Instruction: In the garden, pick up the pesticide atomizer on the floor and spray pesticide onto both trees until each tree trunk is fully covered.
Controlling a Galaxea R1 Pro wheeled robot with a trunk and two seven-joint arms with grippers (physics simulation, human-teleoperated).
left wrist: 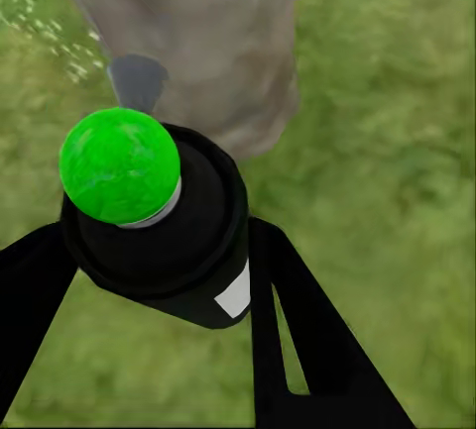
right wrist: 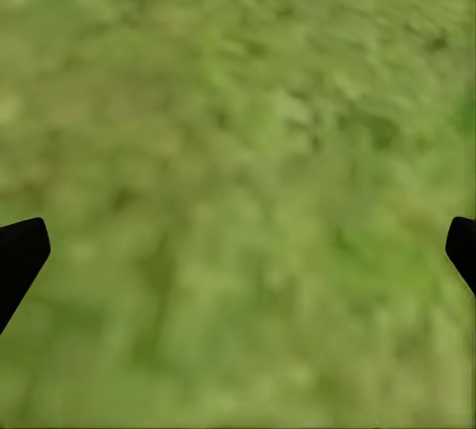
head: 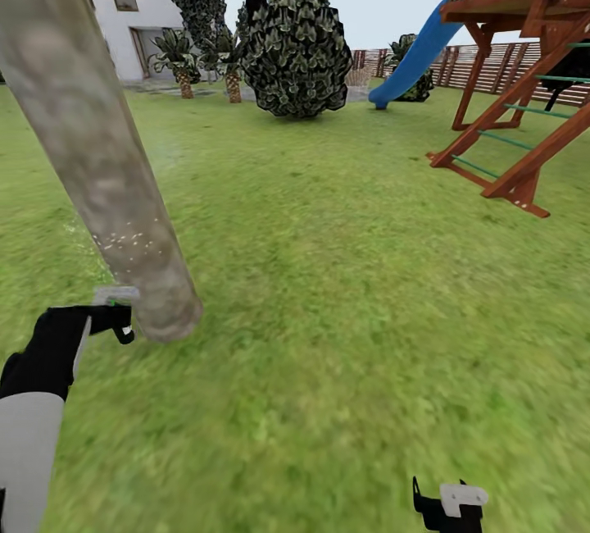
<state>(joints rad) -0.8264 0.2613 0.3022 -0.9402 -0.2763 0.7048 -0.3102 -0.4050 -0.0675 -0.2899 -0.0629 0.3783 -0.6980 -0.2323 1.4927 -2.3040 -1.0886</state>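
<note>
In the left wrist view the pesticide atomizer (left wrist: 164,236) sits closest, a squat black bottle with a bright green dot on its top and a small white label on its side. The left gripper (left wrist: 159,280) is clamped on it, one black finger (left wrist: 297,350) against each side of the bottle. Just beyond the bottle's top stands the tree trunk (left wrist: 213,38), grey-brown and mottled, its foot meeting the grass (left wrist: 387,152). White specks of pesticide (left wrist: 45,23) show on the grass beside the trunk.

In the head view the left gripper (head: 111,316) holds the atomizer (head: 115,297) just beside the base of the tree trunk (head: 90,131), which leans up across the view. A band of white pesticide (head: 127,242) specks dots the trunk low down, above the atomizer.

The right gripper (head: 449,507) hangs low over the grass (head: 328,287), well apart from the trunk. In its wrist view the right gripper (right wrist: 238,251) is spread wide, holding nothing, above the grass (right wrist: 238,152).

Far beyond the trunk stand a wooden play frame (head: 524,66) with a blue slide (head: 414,57), a dark leafy bush (head: 297,49), a white house (head: 123,0) and a slatted fence (head: 492,66).
</note>
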